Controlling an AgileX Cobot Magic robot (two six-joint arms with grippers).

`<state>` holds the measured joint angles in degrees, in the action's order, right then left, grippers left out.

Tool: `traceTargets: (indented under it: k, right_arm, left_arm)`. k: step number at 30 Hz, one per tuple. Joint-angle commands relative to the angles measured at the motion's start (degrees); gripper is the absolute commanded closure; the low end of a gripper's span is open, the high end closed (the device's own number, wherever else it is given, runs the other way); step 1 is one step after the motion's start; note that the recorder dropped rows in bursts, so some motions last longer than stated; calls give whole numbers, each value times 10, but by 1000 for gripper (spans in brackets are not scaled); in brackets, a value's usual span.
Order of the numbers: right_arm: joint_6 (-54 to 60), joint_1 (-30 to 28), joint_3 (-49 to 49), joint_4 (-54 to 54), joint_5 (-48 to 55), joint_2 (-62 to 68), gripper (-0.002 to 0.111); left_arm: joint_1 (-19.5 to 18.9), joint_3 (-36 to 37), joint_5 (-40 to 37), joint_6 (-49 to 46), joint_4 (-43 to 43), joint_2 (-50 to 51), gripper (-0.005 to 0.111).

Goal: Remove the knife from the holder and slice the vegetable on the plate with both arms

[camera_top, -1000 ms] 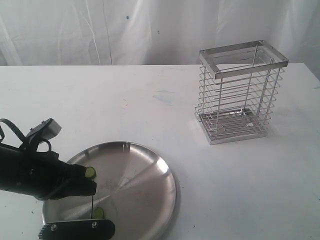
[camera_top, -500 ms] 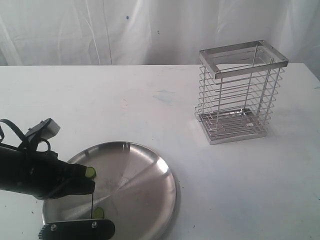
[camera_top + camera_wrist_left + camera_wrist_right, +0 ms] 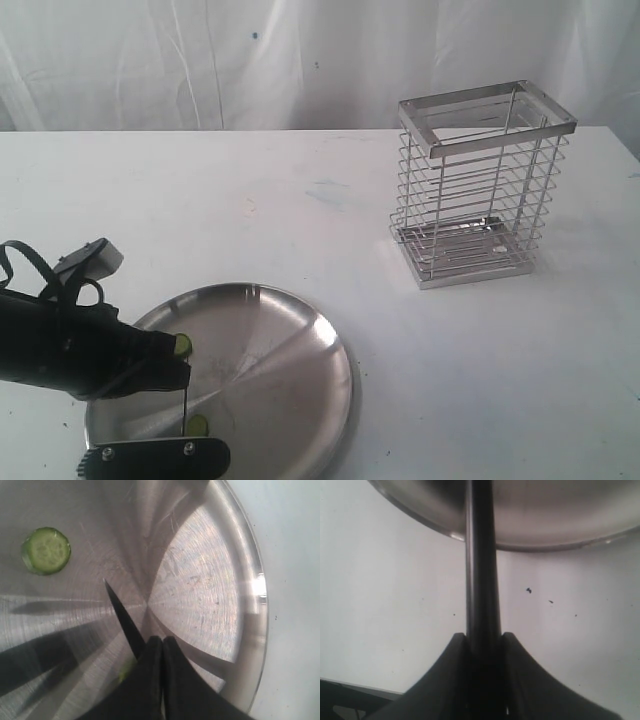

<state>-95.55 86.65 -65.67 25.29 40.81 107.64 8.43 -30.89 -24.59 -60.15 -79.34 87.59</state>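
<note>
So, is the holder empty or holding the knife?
Empty: the holder shows only bare wire; the knife sits in the right jaws.

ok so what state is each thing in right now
tall steel wire holder: upright, empty
round stainless steel plate: flat on the white table
round green vegetable slice: cut, lying flat on the plate
slim black-handled knife: out of the holder, blade over the plate
right pincer: shut on the knife's handle
left pincer: shut, over the plate
</note>
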Motion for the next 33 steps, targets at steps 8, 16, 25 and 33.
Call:
traceTargets:
  k: [8,16,25,33]
  right_arm:
    - [-5,1,0,13,-2,-1,108]
    - [-5,1,0,13,-2,-1,108]
    - [-5,1,0,13,-8,-1,108]
    - [-5,1,0,13,0,-1,108]
  left_arm:
    - [3,4,-9,-1,-8,-1,107]
    - [3,4,-19,-7,-12,-1,107]
    - [3,4,-19,-12,-15,-1,107]
    - [3,4,-21,-14,-19,-1,107]
